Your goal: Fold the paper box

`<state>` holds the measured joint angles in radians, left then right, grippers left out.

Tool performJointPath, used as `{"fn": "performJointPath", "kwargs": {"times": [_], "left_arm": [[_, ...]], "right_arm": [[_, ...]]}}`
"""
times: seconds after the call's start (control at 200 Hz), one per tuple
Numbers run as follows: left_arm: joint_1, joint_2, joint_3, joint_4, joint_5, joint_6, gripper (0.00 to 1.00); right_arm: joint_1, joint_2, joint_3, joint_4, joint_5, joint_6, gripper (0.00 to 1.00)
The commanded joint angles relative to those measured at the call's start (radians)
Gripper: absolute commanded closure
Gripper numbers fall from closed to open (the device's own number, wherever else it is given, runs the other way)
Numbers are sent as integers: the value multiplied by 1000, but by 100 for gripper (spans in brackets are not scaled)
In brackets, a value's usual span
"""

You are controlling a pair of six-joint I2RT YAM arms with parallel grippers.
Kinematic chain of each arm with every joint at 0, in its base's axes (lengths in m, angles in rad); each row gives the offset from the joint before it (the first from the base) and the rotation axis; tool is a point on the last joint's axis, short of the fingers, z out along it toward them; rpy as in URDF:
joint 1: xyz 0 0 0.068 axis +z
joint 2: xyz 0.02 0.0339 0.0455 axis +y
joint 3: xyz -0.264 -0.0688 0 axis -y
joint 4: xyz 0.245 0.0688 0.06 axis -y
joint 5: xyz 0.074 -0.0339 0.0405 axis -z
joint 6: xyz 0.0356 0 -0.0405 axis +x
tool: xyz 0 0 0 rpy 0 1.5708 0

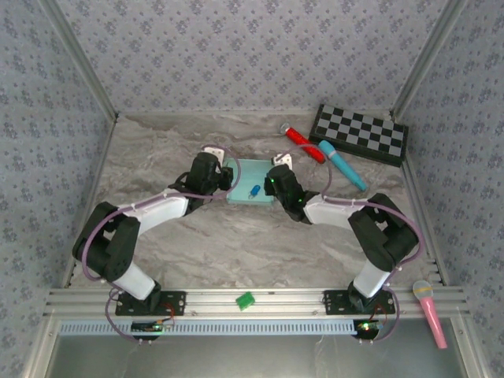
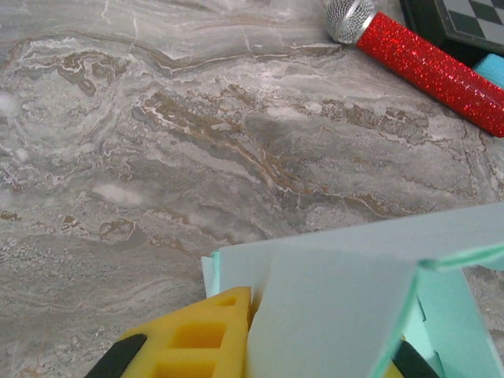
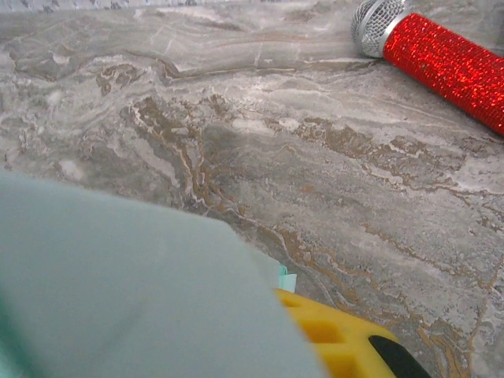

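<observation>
The paper box (image 1: 249, 175) is pale sky-blue card held up above the middle of the marble table, between the two arms. My left gripper (image 1: 224, 175) is at its left edge and my right gripper (image 1: 276, 175) at its right edge. In the left wrist view a raised flap of the paper box (image 2: 339, 299) stands between the yellow fingers (image 2: 197, 339), and the left gripper (image 2: 315, 335) is slightly open around it. In the right wrist view the card (image 3: 118, 291) covers the lower left and hides one finger. The other yellow finger (image 3: 339, 335) presses against it, so the right gripper (image 3: 244, 346) is shut on the card.
A small blue piece (image 1: 254, 190) rests on the box's near part. Behind and to the right lie a red glitter microphone (image 1: 303, 143), a blue marker (image 1: 342, 165) and a chessboard (image 1: 361, 134). A pink microphone (image 1: 430, 312) and a green piece (image 1: 246, 299) sit on the front rail.
</observation>
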<state>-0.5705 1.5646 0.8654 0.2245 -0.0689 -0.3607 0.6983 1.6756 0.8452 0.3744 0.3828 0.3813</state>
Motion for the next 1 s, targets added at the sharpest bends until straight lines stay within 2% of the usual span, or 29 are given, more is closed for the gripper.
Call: {"fn": "performJointPath", "kwargs": {"times": [0.0, 0.455, 0.994], "left_arm": [[-17, -15, -23, 71, -6, -21, 86], [-17, 35, -28, 120, -25, -4, 83], [-16, 52, -80, 165, -11, -21, 81]], "right_arm": [[17, 6, -6, 137, 28, 36, 86], [-8, 117, 28, 210, -12, 22, 83], [5, 159, 25, 232, -18, 78, 82]]}}
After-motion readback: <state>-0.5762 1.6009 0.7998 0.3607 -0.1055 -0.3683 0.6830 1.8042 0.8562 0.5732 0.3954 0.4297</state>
